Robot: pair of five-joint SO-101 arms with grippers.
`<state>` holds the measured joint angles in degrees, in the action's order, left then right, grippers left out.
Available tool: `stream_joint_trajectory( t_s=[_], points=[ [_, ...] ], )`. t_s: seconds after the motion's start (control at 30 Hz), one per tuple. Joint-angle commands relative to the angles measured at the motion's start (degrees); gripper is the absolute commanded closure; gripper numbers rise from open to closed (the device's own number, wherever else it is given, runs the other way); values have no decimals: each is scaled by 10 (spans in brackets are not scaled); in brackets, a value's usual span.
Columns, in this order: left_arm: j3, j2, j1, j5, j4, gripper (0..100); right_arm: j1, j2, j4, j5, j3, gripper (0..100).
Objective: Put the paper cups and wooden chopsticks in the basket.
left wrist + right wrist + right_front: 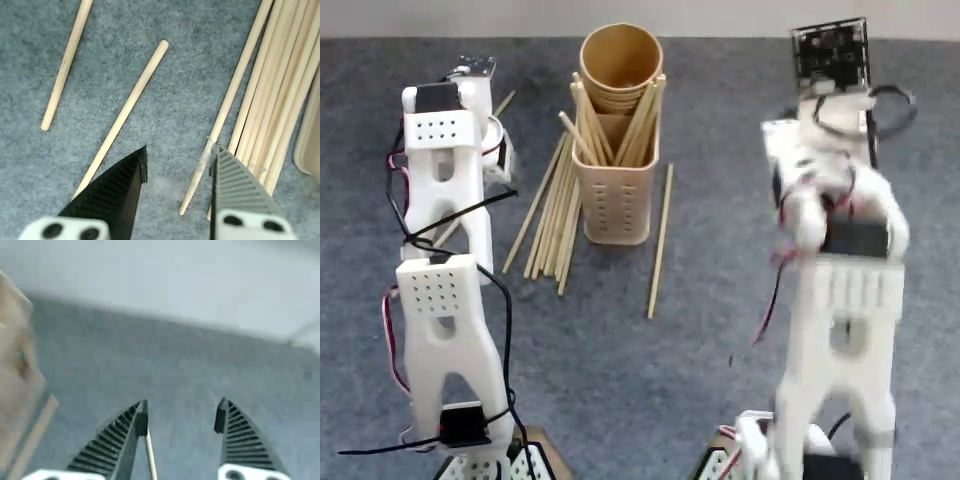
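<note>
Jaws partly open, the left gripper (180, 149) hovers low over loose chopsticks (127, 107) on the carpet (620, 380), apparently lining up a pick. The right gripper (182, 401), likewise released, hangs raised. Beyond, the basket (615, 205) already holds paper cups (620, 60) and several sticks.

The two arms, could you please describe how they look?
Both the left arm and the right arm are white plastic shells with black motor blocks and loose black and red cables; the left's panels carry grids of small holes. The left hand has one black ribbed finger and one grey; the right hand has two dark ribbed fingers.
</note>
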<state>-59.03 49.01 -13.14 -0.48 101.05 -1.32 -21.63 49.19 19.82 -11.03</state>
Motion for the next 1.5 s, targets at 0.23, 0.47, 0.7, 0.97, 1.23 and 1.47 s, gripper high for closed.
stream_joint_trajectory(
  t_s=[0.23,0.47,0.7,0.97,1.23,1.47],
  points=[
    [-21,-3,0,4,6,785,-40,465,8,117,131,774],
    [-21,-3,0,4,6,786,-77,555,8,120,188,776],
    [-21,-3,0,4,6,786,-74,567,26,164,188,976],
    [-21,-3,0,4,6,786,-41,465,285,188,383,993],
    [-21,-3,0,4,6,786,74,212,350,-158,619,993],
    [-21,-3,0,4,6,786,220,123,189,-236,583,993]
  ],
)
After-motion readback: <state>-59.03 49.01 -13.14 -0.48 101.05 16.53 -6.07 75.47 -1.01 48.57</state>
